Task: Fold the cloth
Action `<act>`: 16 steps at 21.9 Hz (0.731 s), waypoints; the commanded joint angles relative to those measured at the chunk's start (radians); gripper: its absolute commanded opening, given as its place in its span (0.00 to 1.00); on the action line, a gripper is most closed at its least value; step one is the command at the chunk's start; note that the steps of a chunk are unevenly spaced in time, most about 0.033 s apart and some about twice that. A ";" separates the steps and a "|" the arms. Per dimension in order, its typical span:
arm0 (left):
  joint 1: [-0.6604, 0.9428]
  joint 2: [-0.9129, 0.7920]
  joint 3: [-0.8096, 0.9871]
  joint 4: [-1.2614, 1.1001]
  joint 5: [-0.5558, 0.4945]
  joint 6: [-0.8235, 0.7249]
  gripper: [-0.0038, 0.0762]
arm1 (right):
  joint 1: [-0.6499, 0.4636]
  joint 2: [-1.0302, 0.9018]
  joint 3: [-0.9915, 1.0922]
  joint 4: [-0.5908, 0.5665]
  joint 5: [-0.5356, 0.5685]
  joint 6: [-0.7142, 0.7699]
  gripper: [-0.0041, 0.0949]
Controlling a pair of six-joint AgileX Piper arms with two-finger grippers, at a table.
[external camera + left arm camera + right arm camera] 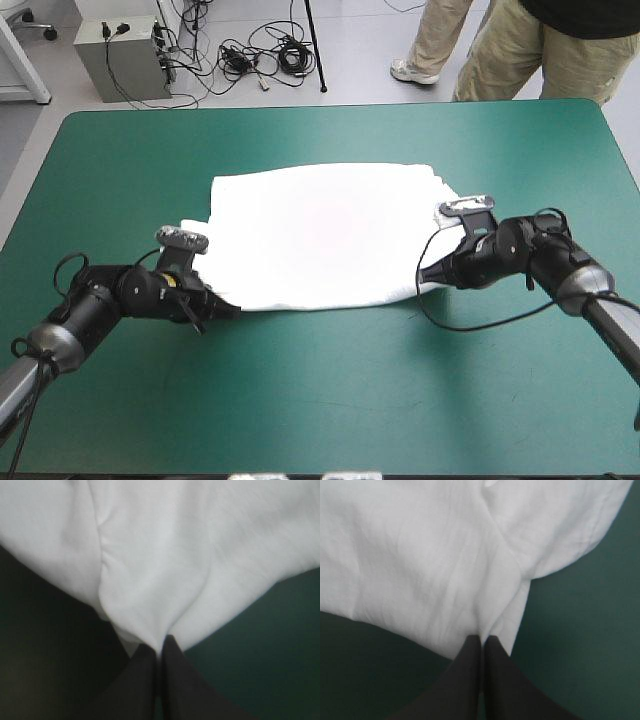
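Clamps the near-left corner of the T-shirt (330, 235) in the left gripper (231, 308), the near-right corner in the right gripper (427, 281). Held with its near edge lifted over the middle of the teal-green cover (300, 400).

High view. A table (120, 170) with a teal-green cover (330, 400) is filling most of the view, its rounded far corners lying near the top. Beyond it, an evenly lit pale grey floor (360, 75) is showing. A grey metal box (118, 60) is standing at far left, black cables (262, 55) lying tangled beside it, near a thin black pole (312, 45).
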 commanded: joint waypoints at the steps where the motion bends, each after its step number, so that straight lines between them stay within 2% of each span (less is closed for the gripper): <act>1: -0.018 -0.106 0.064 -0.021 0.065 -0.046 0.04 | 0.027 -0.110 0.088 0.045 -0.018 0.030 0.02; 4: -0.018 -0.200 0.157 -0.023 0.140 -0.062 0.04 | 0.064 -0.181 0.201 0.092 0.020 0.059 0.02; 9: -0.018 -0.240 0.195 -0.025 0.254 -0.062 0.04 | 0.086 -0.201 0.276 0.162 0.123 0.061 0.02; 11: -0.018 -0.236 0.195 -0.025 0.257 -0.062 0.04 | 0.086 -0.201 0.279 0.164 0.125 0.061 0.03; 13: -0.018 -0.236 0.195 -0.025 0.253 -0.062 0.12 | 0.086 -0.201 0.279 0.157 0.114 0.057 0.09; 15: -0.018 -0.236 0.195 -0.031 0.271 -0.056 0.30 | 0.086 -0.201 0.279 0.159 0.104 0.057 0.28; 16: -0.018 -0.236 0.195 -0.033 0.287 -0.050 0.45 | 0.086 -0.201 0.279 0.161 0.104 0.057 0.41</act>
